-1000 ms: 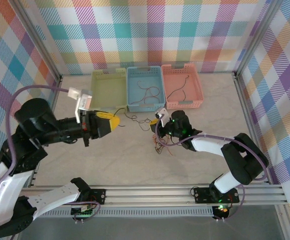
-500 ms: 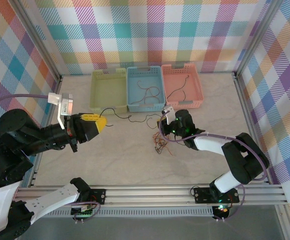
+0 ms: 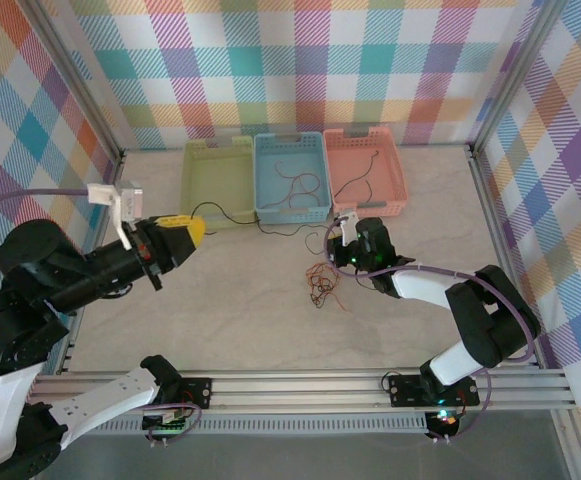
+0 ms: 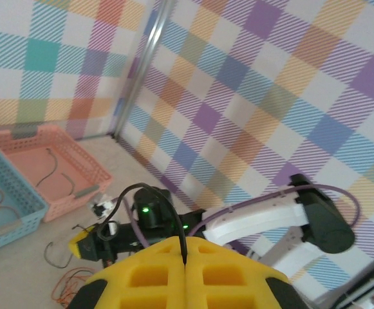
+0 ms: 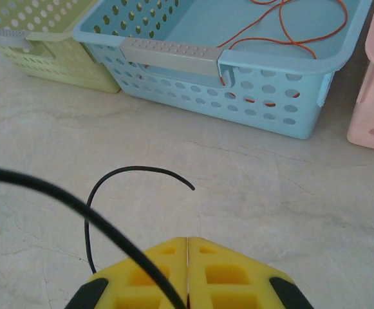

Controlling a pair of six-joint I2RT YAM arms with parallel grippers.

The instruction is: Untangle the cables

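1. Tangle point(image 3: 320, 285): a loose knot of black and orange cables. It lies on the table point(image 3: 220, 310), just nearer than the right gripper and apart from it.

2. Right gripper point(image 5: 187, 248): the yellow fingers are pressed together with no gap at the seam. A black cable point(image 5: 58, 193) crosses the left finger from the left. Whether the fingers pinch it cannot be told. A thin black strand point(image 5: 119, 175) curls on the table just beyond the fingertips, its end free.

3. Left gripper point(image 4: 184, 251): positioned over the left side of the table, fingers closed on the black cable. The cable leaves the seam, arches upward and drops toward the right gripper. In the top view it runs past the fronts of the green and blue baskets.

4. Baskets: three stand side by side at the far end of the table.
- Green basket point(image 5: 51, 55): left.
- Blue basket point(image 5: 264, 96): middle. It holds orange cables point(image 5: 302, 35).
- Pink basket point(image 5: 373, 109): right. It holds a dark cable point(image 3: 358, 185).
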